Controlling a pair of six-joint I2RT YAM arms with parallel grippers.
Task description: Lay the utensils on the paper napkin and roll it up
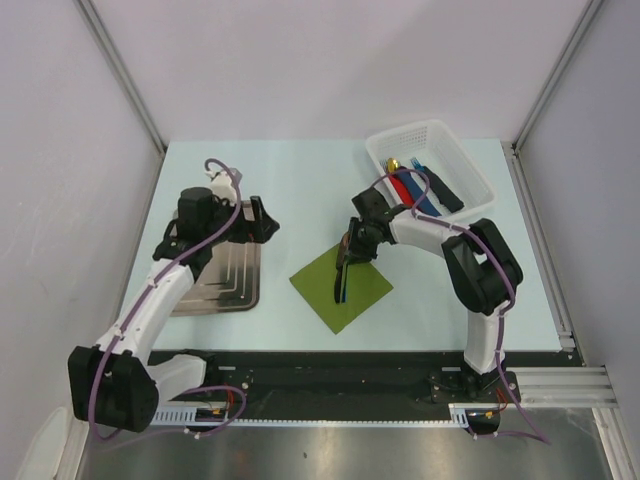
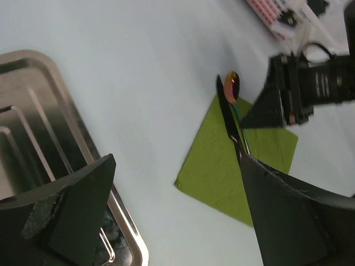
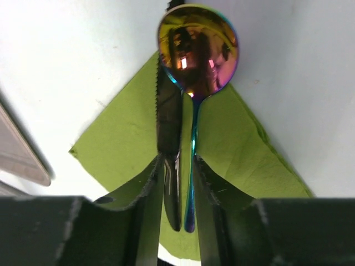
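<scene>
Dark utensils point(image 3: 169, 127) lie on napkin point(image 3: 122, 149), straddled by right hand point(image 3: 177, 162).

One olive-green paper napkin point(image 1: 365, 290). Two utensils point(image 1: 342, 275) on it: one dark knife point(image 3: 169, 122), one iridescent spoon point(image 3: 198, 50). One silver metal tray point(image 1: 232, 275). One white basket point(image 1: 467, 157) of coloured pieces point(image 1: 405, 188), too bunched to count.

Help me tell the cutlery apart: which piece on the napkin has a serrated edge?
The dark knife, left of the spoon in the right wrist view; the spoon has a round iridescent bowl instead.
</scene>
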